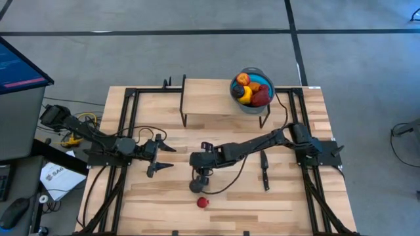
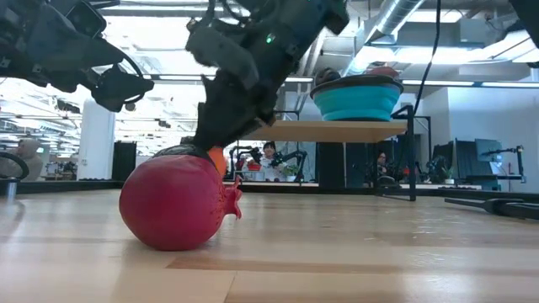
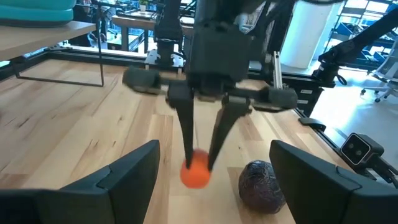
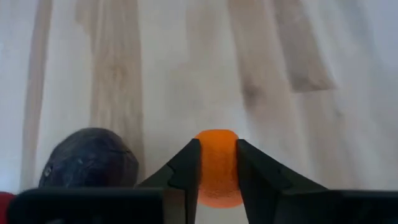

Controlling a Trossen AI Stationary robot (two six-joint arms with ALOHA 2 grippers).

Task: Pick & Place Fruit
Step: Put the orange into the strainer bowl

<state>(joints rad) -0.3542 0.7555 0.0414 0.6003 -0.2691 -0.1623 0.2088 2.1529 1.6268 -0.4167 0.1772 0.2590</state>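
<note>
Between the two dark fingers of the right tool [image 4: 217, 163] sat the small round orange toy fruit [image 4: 217, 167], held above the wooden table [image 1: 289, 196], with the fingers closed narrow against its sides. Just beside it lay a dark purple rounded fruit [image 4: 90, 158]; the blue bowl [image 1: 252, 92] of fruit stood well apart on a raised wooden shelf [image 1: 207, 98]. Farther from the orange fruit, the left tool [image 1: 159, 157] hung spread wide, holding nothing.

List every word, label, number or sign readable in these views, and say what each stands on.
White sheet beside the table's left edge: dark print, too small to read.
Monitor screen at the far left: lines of text, too blurred to read.
Fruit, blue bowl, both arms, tabletop: no lettering visible.
No text can be read anywhere in these views.
</note>
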